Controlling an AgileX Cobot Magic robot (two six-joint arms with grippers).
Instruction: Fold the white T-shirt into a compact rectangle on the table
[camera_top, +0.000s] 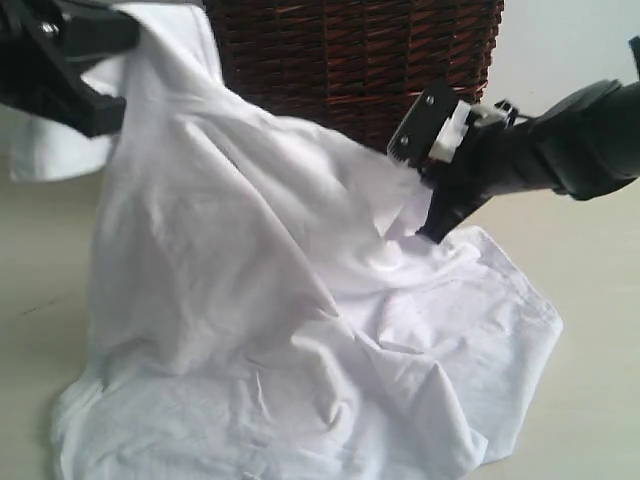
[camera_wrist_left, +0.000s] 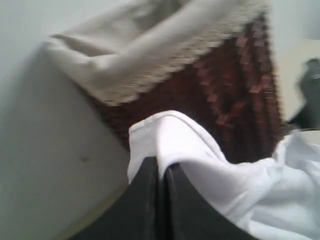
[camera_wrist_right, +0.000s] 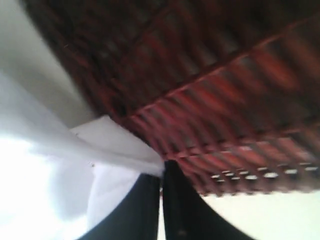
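The white T-shirt (camera_top: 270, 320) hangs in a rumpled sheet from the upper left down onto the table (camera_top: 590, 400); its lower part lies bunched on the surface. My left gripper (camera_top: 105, 80) holds a raised edge of it at the top left, jaws shut on the cloth (camera_wrist_left: 170, 135) in the left wrist view. My right gripper (camera_top: 425, 225) pinches another fold at centre right, just in front of the basket. In the right wrist view its black jaws (camera_wrist_right: 161, 172) are shut on a white fold (camera_wrist_right: 115, 145). No red chest patch shows.
A dark brown wicker basket (camera_top: 360, 60) stands right behind the shirt, with a cream lace-trimmed liner (camera_wrist_left: 165, 55) over its rim. Bare table shows at the left (camera_top: 40, 280) and lower right.
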